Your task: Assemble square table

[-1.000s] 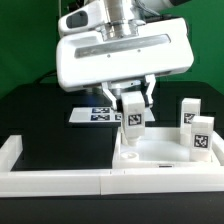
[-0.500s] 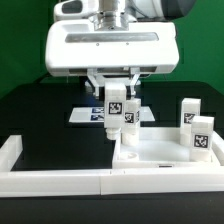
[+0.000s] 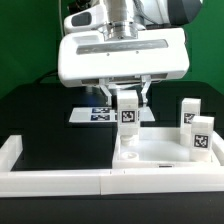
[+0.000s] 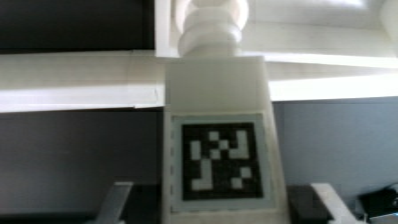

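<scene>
Gripper [image 3: 129, 103] clamped on 1 upright tagged leg [image 3: 129, 118] over the square table top's [image 3: 160, 155] corner nearest exterior view's left; 2 other legs [image 3: 196, 130] stand on top's right side.

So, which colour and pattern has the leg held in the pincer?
The leg is white with a black-and-white square tag; the wrist view shows it best.

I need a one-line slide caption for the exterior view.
Gripper holding a tagged white leg upright over the square table top.
</scene>
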Robot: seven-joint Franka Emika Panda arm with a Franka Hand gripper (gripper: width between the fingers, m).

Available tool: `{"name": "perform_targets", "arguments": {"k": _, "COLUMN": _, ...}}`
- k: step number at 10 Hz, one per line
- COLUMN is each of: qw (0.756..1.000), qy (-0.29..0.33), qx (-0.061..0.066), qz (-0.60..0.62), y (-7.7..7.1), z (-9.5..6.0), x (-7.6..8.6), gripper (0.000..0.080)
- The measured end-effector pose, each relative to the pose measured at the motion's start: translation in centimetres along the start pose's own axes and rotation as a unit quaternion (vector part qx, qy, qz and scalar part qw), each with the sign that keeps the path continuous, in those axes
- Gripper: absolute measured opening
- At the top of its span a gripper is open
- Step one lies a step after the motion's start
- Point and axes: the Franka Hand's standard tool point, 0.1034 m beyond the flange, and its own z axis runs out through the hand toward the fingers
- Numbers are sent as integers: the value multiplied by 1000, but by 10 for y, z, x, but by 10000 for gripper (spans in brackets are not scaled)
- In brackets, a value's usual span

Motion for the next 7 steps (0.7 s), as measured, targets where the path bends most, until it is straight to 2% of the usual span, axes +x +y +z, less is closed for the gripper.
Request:
{"name": "perform_targets", "arguments": {"k": 3, "qw": 1000, "qy": -17, "qx": 5, "qz": 20, "y": -1, "z": 8, "x": -14, "gripper": 290}}
{"name": "perform_targets", "arguments": {"k": 7, "qw": 1000, "qy": -18, "qx": 10, "qz": 21, "y": -4, "z": 13, "x": -8, "gripper": 290}}
